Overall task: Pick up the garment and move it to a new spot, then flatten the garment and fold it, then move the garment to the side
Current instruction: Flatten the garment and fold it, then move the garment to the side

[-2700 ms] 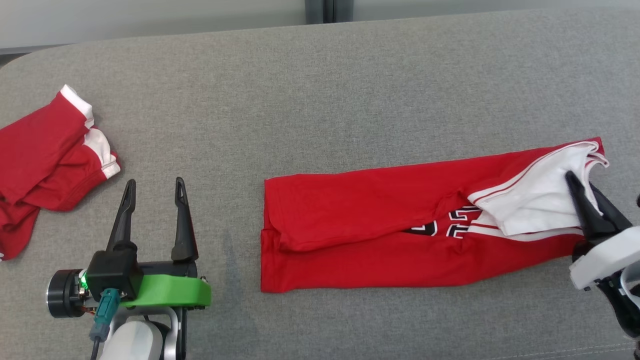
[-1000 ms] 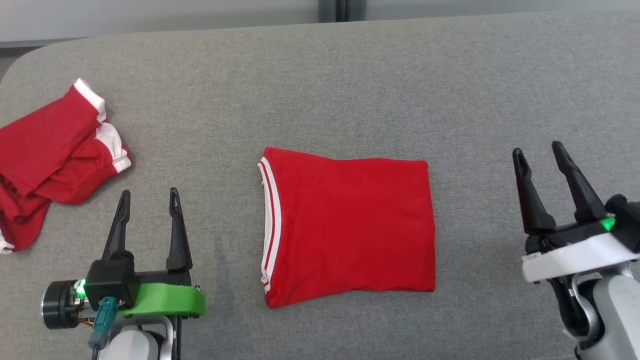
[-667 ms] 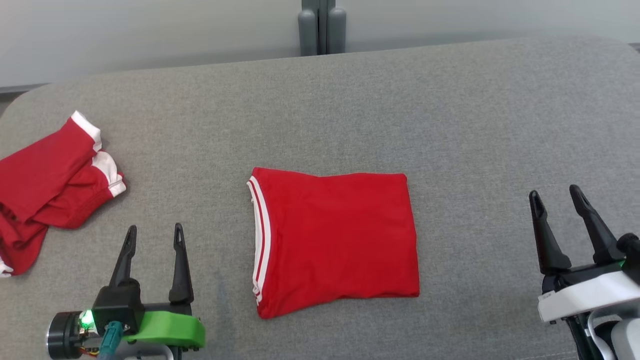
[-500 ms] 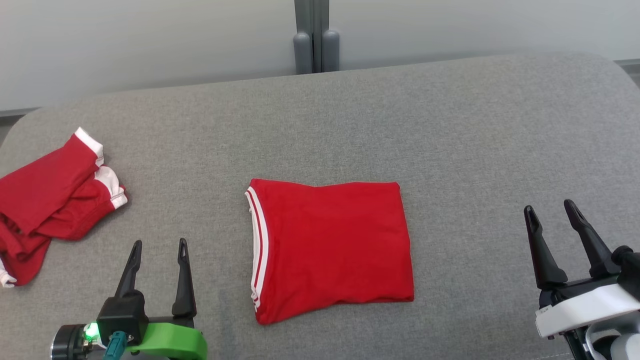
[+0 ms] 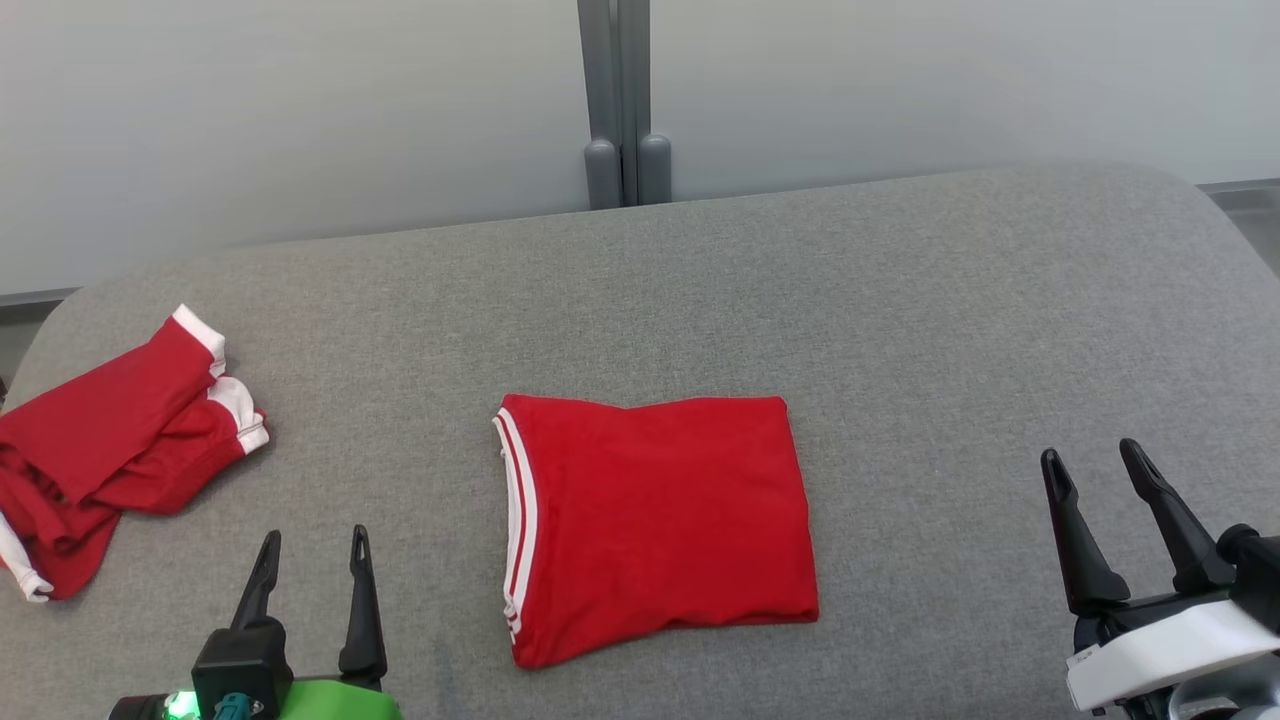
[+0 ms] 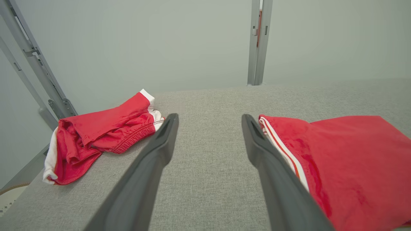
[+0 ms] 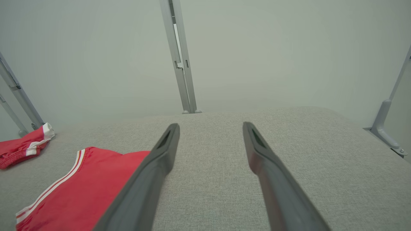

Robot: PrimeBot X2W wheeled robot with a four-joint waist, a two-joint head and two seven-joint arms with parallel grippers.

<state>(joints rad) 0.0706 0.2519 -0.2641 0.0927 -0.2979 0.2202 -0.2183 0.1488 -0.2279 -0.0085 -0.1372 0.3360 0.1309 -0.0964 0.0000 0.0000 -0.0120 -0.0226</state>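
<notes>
The garment (image 5: 655, 525) is red with white stripes along its left edge and lies folded into a neat rectangle in the middle of the grey cushioned surface (image 5: 900, 300). It also shows at the right of the left wrist view (image 6: 346, 166) and at the lower left of the right wrist view (image 7: 80, 186). My left gripper (image 5: 312, 546) is open at the lower left, well clear of the garment, with nothing between its fingers (image 6: 208, 118). My right gripper (image 5: 1092, 460) is open at the lower right, also apart from the garment and holding nothing (image 7: 210, 126).
A second red garment with white trim (image 5: 110, 445) lies crumpled at the far left of the surface (image 6: 99, 131) (image 7: 24, 144). Behind the surface stands a pale wall with a grey metal post (image 5: 620, 100). The surface's edges curve down at left and right.
The garment went from a long strip, with my right gripper at its right end, to a folded rectangle. Since then the camera has tilted up, and both grippers sit lower in the picture.
</notes>
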